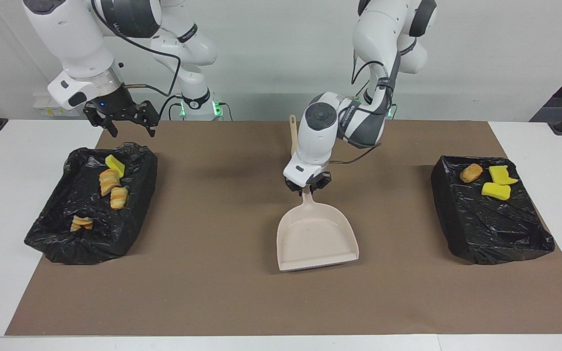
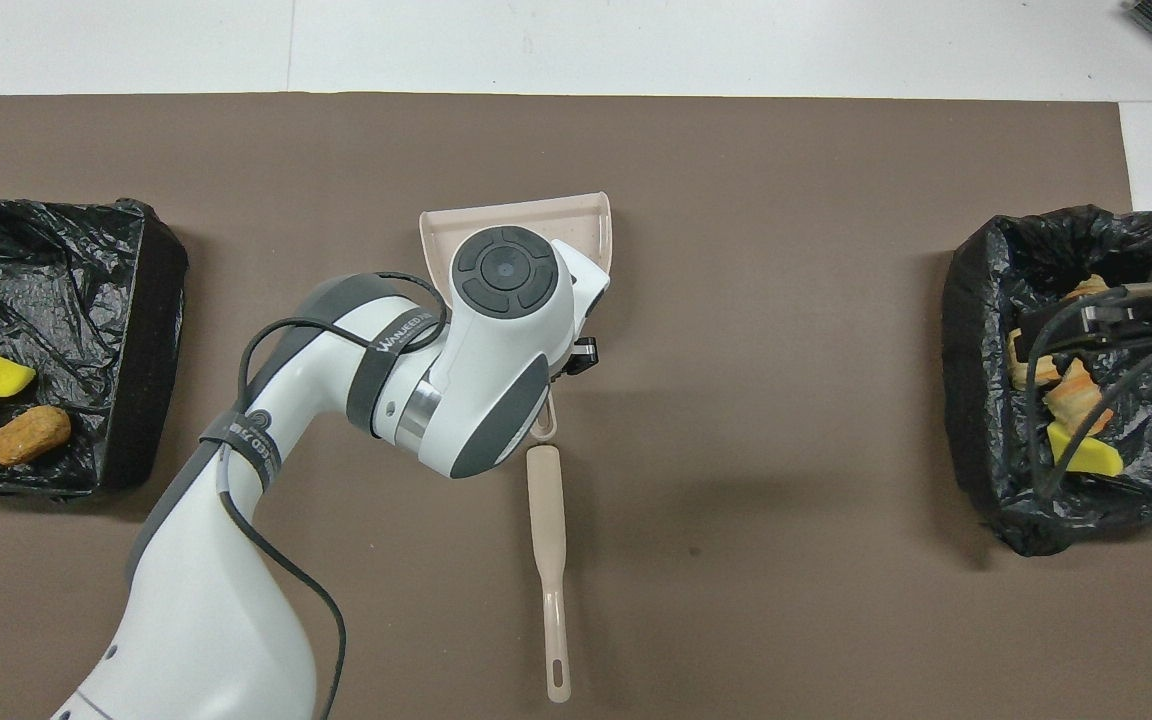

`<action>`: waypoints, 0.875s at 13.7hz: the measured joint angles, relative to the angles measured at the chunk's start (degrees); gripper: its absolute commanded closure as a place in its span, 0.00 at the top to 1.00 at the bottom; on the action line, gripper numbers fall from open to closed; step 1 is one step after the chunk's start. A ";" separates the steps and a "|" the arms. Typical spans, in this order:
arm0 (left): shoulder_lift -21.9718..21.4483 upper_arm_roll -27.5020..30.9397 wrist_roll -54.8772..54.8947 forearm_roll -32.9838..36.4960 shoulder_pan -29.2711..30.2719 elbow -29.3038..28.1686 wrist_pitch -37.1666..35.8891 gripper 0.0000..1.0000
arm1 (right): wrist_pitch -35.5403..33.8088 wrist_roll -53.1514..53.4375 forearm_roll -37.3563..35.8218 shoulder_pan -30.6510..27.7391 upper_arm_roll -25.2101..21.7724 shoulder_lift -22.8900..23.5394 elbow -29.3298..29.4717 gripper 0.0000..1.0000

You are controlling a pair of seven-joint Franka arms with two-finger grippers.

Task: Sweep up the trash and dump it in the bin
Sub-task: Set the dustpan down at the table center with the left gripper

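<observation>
Brown mat [image 1: 212, 292] bare mid-table: trash [image 1: 110, 187] sits in black bins at 3 and 9 o'clock, left gripper [image 1: 308, 187] pinches the light, stiff dustpan [image 1: 317, 236] by its handle, the right grip point; right gripper [image 1: 125, 119] waits, jaws spread.

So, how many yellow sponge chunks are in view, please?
3 yellow chunks: two in the left arm's end bin, one in the right arm's end bin; folds may hide more.
</observation>
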 measured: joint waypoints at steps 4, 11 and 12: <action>1.16 -0.02 -0.10 -0.28 -0.32 0.27 0.60 0.17 | 0.00 0.00 0.00 0.00 0.00 0.00 0.00 1.00; 1.21 -0.01 0.07 -0.27 -0.87 0.27 1.75 0.94 | 0.00 0.00 0.00 0.00 0.00 0.00 0.00 1.00; 1.21 -0.01 0.74 -0.13 -0.92 0.27 1.77 1.00 | 0.00 0.00 0.00 0.00 0.00 0.00 0.00 1.00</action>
